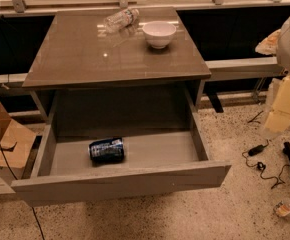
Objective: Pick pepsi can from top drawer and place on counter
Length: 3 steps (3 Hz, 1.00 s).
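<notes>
Can (106, 150) on its side in open drawer (120, 181), below tabletop (85, 59) front edge, left of centre. Tool (281, 115) beyond right edge, raised; fully open.

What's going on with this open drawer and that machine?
A robot is meant to fetch the pepsi can, which lies on its side in the open top drawer. Its end effector hangs at the right edge, away from the drawer. The counter above carries a white bowl and a plastic bottle.
</notes>
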Available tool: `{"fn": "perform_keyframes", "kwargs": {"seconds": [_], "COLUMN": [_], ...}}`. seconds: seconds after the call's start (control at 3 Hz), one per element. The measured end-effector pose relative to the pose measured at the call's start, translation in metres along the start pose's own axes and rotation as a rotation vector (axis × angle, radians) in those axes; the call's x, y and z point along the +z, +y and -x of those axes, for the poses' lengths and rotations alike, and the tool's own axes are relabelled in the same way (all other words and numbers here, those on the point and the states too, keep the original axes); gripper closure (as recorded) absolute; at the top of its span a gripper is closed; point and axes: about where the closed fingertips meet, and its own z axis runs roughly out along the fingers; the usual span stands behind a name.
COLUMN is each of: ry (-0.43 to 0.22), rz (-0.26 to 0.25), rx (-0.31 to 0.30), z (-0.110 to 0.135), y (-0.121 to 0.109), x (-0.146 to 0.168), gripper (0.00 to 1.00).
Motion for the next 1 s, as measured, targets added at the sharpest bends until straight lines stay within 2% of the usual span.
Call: {"fn": "perform_keyframes", "kwargs": {"seconds": [0.33,0.67,1.0], "ry": [-0.003,-0.058,-0.144], "rz": [-0.003,0.027,0.085], "rx": [0.000,-0.007,-0.018], "z": [0.001,0.021,0.053], "y": [0.000,0.001,0.005], "x": [0.000,0.015,0.043], "gripper": [0.00,0.00,0.00]}}
